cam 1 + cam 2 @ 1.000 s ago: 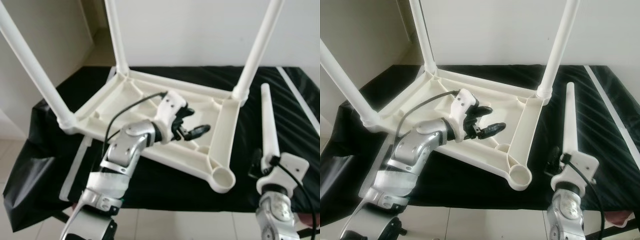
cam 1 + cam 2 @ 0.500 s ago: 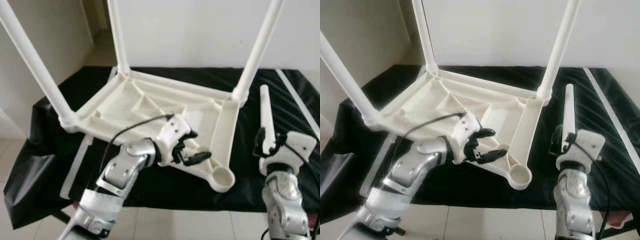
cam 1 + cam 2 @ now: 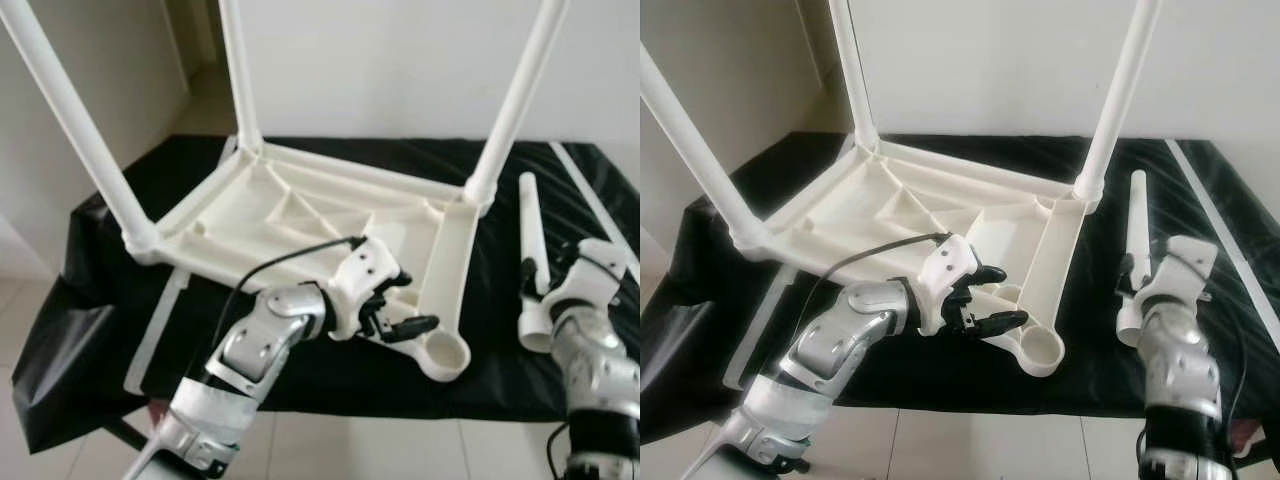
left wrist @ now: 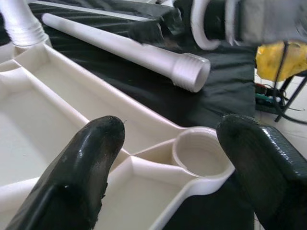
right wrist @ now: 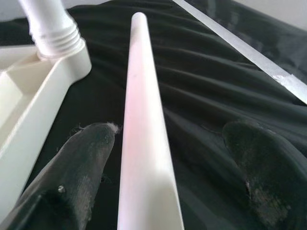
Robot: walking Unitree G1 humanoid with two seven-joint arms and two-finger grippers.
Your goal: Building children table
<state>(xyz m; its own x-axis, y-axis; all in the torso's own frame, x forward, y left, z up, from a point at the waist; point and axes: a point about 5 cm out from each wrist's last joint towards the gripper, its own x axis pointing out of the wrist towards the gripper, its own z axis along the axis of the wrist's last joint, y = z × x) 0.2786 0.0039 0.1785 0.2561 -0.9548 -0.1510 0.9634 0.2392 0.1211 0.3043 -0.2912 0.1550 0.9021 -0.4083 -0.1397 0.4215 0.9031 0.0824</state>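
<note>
1. Lying upside down on the black cloth [image 3: 90,330], the white table top [image 3: 270,215] has three legs screwed in and pointing up; its near right corner carries an empty threaded socket [image 3: 445,352].
2. My left gripper [image 3: 405,312] hovers over the frame rail just beside that socket. Its fingers are spread wide and hold nothing; in the left wrist view the socket [image 4: 199,155] sits between and ahead of them.
3. The loose fourth leg [image 3: 530,255] lies flat on the cloth to the right of the table top, apart from it. Its long axis runs away from me, with the wide threaded end [image 4: 192,72] nearest me and close to the socket.
4. My right gripper [image 5: 163,163] is the nearer one to this leg. Its fingers [image 5: 81,158] are open and straddle the shaft, which runs straight out between them; I judge that they have not yet closed on it.
5. Judged next move: close on the leg, tip it upright and bring the threaded end over the socket.
</note>
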